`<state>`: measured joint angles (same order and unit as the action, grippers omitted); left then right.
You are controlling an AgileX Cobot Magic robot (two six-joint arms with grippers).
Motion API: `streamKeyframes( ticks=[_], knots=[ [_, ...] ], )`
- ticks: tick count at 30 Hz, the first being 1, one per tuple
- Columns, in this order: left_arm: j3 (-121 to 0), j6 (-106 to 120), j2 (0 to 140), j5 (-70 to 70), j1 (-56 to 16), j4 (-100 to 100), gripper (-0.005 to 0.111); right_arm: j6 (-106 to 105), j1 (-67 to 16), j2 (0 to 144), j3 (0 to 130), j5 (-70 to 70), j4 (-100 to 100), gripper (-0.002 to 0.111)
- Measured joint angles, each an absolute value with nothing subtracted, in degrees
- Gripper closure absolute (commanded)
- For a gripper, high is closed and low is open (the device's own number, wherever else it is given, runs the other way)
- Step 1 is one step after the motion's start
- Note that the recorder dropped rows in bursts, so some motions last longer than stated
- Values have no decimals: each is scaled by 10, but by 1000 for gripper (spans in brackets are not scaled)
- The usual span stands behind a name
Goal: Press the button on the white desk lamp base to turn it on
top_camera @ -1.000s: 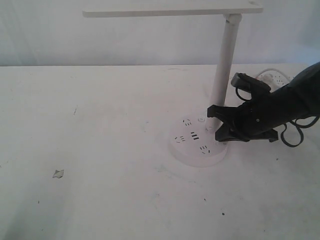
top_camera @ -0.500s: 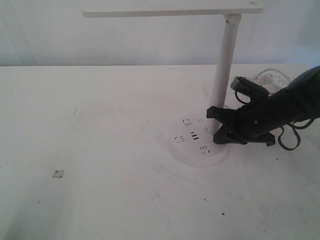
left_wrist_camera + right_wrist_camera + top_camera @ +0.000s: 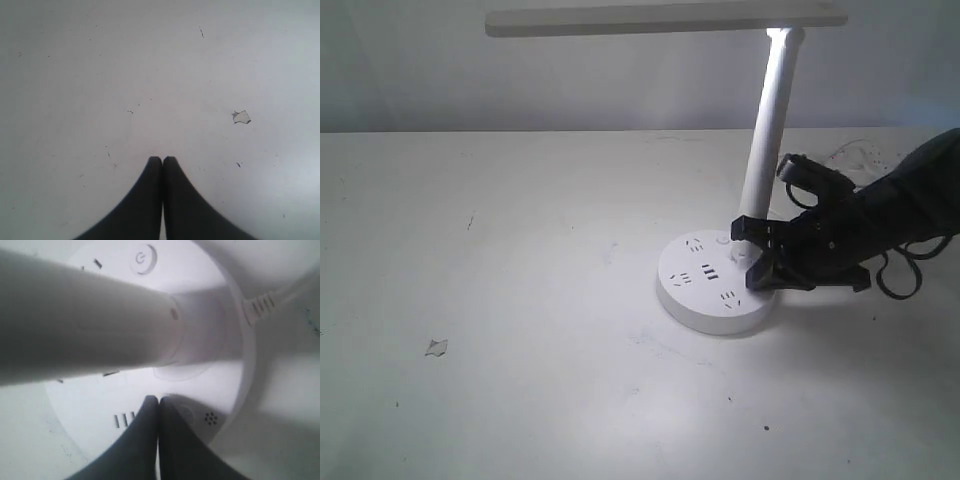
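The white desk lamp stands at the right of the table, its bar head (image 3: 660, 18) lit and throwing light on the table. Its slanted pole (image 3: 765, 130) rises from the round white desk lamp base (image 3: 705, 290). My right gripper (image 3: 752, 262) is shut, its tips resting on the base's right rear, beside the pole. In the right wrist view the tips (image 3: 158, 399) touch the base's top next to a round button (image 3: 186, 414); a second button with a power symbol (image 3: 142, 260) lies beyond the pole (image 3: 85, 320). My left gripper (image 3: 162, 159) is shut over bare table.
A small paper scrap (image 3: 437, 347) lies at the left front, also in the left wrist view (image 3: 241, 117). The lamp's cord (image 3: 270, 297) leaves the base at the back. A white power strip (image 3: 860, 152) lies behind my right arm.
The lamp has come on: the table round the base is now brightly lit. My right gripper has shifted slightly down and left onto the base.
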<state>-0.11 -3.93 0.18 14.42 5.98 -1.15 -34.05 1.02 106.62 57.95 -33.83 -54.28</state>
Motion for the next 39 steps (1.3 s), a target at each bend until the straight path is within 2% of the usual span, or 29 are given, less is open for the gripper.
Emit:
streamKeyframes(
  ticks=[7,17,25,39],
  knots=[
    [-1,-39,2,144,60,-11,107,-340,10,952,577,-359,-515,108],
    [-1,-39,2,144,60,-11,107,-250,10,807,571,-472,-335,108],
    [-1,-39,2,144,60,-11,107,-240,10,693,554,-549,-319,108],
    [-1,-39,2,144,60,-11,107,-240,10,649,554,-554,-317,108]
  ],
)
